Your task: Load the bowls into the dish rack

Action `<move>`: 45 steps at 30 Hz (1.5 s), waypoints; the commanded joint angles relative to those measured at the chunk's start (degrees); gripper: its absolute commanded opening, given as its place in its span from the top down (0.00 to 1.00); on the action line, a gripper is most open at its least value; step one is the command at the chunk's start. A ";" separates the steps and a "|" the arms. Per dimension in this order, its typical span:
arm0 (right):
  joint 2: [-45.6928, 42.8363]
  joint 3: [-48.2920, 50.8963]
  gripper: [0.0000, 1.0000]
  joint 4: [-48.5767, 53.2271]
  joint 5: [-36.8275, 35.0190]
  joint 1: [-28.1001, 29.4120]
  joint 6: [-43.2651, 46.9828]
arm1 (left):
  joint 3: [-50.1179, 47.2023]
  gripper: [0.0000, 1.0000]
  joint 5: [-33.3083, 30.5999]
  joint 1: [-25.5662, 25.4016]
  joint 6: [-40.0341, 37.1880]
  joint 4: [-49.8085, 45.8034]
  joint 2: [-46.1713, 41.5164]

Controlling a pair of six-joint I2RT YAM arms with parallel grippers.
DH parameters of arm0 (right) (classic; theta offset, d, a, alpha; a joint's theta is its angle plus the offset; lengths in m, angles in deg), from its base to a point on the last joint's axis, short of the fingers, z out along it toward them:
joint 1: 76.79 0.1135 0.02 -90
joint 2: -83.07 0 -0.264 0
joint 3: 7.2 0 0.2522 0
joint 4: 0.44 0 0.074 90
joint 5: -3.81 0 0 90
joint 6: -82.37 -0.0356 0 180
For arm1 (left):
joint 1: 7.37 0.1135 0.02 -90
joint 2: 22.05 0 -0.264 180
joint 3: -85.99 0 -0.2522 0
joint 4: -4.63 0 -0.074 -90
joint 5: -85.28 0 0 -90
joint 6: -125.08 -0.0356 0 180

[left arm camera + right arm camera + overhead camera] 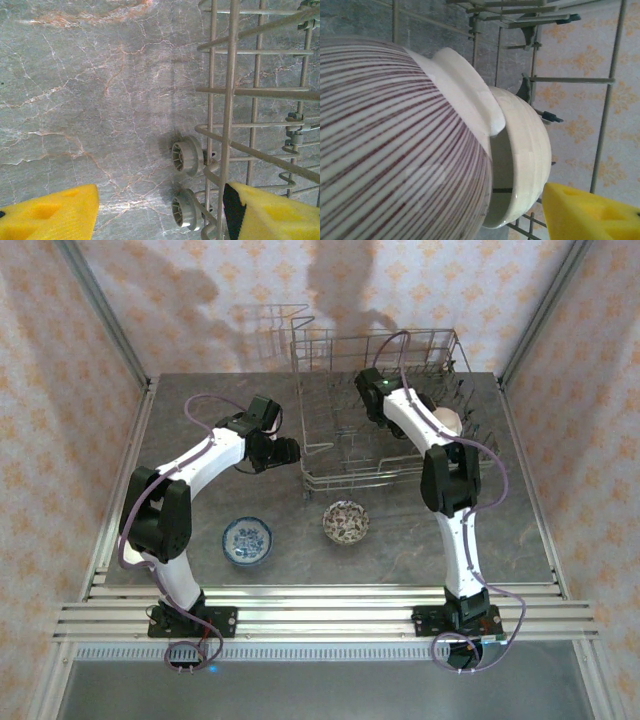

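Cream bowl (524, 150) beside maroon-striped bowl (395, 150)

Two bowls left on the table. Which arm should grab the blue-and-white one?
Left, probably. The left gripper is open, empty, over bare table outside the dish rack, on the blue-and-white bowl's side. The right gripper is deep inside the rack among loaded bowls.

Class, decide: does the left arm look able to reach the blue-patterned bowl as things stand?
Likely yes: the blue-patterned bowl sits alone on bare table on that arm's side, nothing over it, and the left gripper is open.
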State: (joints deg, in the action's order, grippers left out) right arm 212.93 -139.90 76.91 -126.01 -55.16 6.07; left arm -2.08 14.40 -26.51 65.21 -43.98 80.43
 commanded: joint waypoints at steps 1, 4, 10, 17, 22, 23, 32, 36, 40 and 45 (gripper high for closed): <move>-1.84 2.48 0.34 -4.44 8.42 0.53 4.43 | -0.65 0.32 0.49 -0.50 0.69 1.46 -1.05; -3.16 3.05 0.34 -4.50 10.99 -0.13 6.74 | -0.65 0.32 0.63 -0.50 0.54 1.44 -1.14; -7.52 5.34 0.31 -3.39 19.02 -0.43 10.51 | -0.64 0.32 1.79 -0.49 -0.14 1.83 -0.29; -10.49 7.07 0.23 -2.13 19.70 -0.40 13.49 | 3.06 0.32 2.89 -0.50 -1.54 -0.28 2.58; -11.27 7.78 0.21 -3.62 19.47 -0.38 14.98 | 4.88 0.32 3.23 -0.55 -2.60 -1.50 3.67; -11.06 7.37 0.19 -3.91 19.91 -0.39 15.17 | 5.36 0.32 3.36 -0.48 -2.81 -1.86 3.99; -8.70 1.34 0.13 -1.95 29.18 -0.43 17.47 | 7.83 0.32 3.69 -0.46 -4.50 -4.47 4.84; -8.64 1.14 0.12 -3.21 31.55 -0.69 19.42 | 8.50 0.32 3.72 -0.46 -4.90 -5.18 5.06; -6.78 -1.34 0.12 -2.88 31.01 -1.47 20.68 | 9.26 0.32 3.86 -0.45 -4.73 -5.56 5.45; -6.14 -3.66 0.13 -3.31 32.25 -3.59 20.92 | 9.45 0.32 3.72 -0.39 -4.74 -5.95 5.22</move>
State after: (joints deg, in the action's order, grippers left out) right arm 206.15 -141.15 73.28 -94.71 -57.26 25.78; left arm 5.20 15.88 -26.07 60.64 -51.79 84.69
